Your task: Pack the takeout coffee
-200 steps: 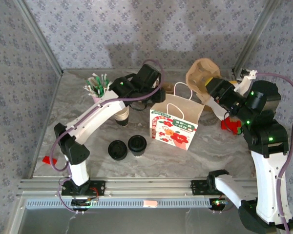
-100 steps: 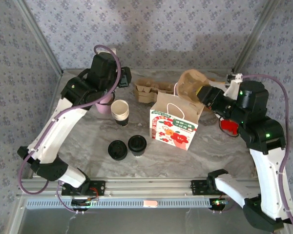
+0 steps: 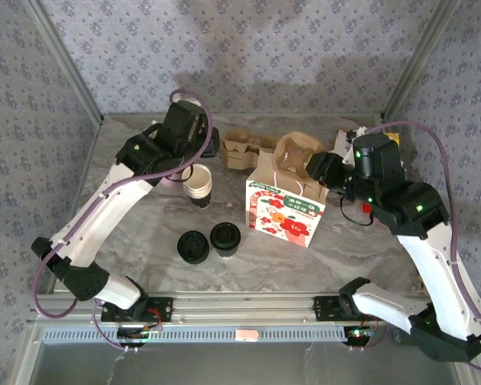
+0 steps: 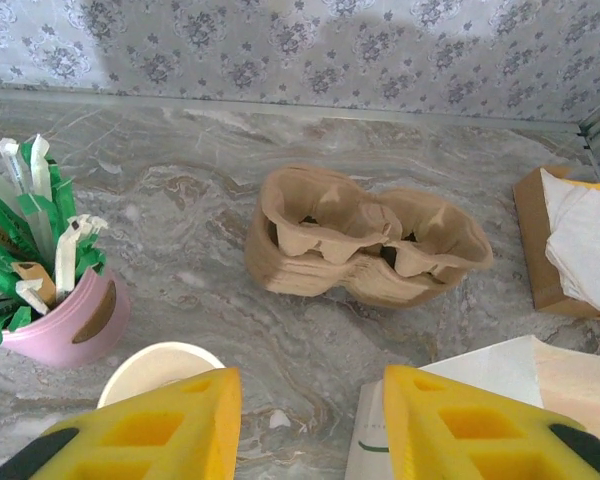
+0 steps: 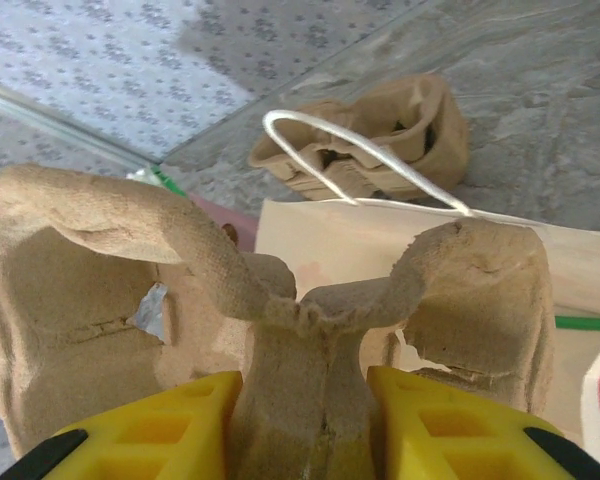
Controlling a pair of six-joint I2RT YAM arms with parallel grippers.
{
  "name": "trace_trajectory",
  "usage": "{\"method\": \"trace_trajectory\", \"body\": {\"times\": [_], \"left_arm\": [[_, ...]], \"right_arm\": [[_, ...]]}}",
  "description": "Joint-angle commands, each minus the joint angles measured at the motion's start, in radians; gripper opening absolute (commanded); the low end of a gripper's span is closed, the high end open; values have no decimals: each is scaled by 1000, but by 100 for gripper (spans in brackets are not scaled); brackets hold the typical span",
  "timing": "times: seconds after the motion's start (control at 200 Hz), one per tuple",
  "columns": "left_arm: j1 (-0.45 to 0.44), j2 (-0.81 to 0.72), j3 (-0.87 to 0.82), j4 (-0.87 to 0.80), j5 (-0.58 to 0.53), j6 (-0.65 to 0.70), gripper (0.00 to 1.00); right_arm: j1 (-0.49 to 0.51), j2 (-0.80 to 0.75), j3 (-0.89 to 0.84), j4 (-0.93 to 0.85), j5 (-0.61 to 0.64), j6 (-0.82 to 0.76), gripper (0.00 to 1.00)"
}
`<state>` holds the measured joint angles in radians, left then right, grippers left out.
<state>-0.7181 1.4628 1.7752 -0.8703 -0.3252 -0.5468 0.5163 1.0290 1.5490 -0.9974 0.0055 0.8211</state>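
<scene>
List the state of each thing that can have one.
paper bag: standing upright.
coffee cup: upright, lid on, outside the paper bag.
cup carrier: gripped, off the table, by the paper bag's top.
right gripper: shut on the cup carrier.
left gripper: open, empty.
cup stack: upright, lidless.

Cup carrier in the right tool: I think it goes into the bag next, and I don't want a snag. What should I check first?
1. Carrier gripped by the right tool: ok, fingers clamp its middle ridge.
2. Carrier above the bag: ok, it hangs over the bag's top.
3. Bag upright: ok.
4. Bag mouth open enough: cannot tell, the carrier hides it.
5. Left tool empty, apart from the bag: ok, open near the spare carriers.
6. Coffee upright, lid on: ok, in front of the bag.
</scene>
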Motion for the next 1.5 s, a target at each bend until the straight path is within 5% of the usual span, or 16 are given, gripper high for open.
{"method": "trace_trajectory", "body": {"times": [0.0,0.74,1.494], "left_arm": [[15,-65,-28,44,15,16,41],[61,-185,-161,91,66,4,41],[71,-215,-197,94,73,8,42]], "right_arm": [[8,3,25,-30,101,33,37],[95,116,-19,8,223,71,38],[75,85,-101,39,263,125,37]]}}
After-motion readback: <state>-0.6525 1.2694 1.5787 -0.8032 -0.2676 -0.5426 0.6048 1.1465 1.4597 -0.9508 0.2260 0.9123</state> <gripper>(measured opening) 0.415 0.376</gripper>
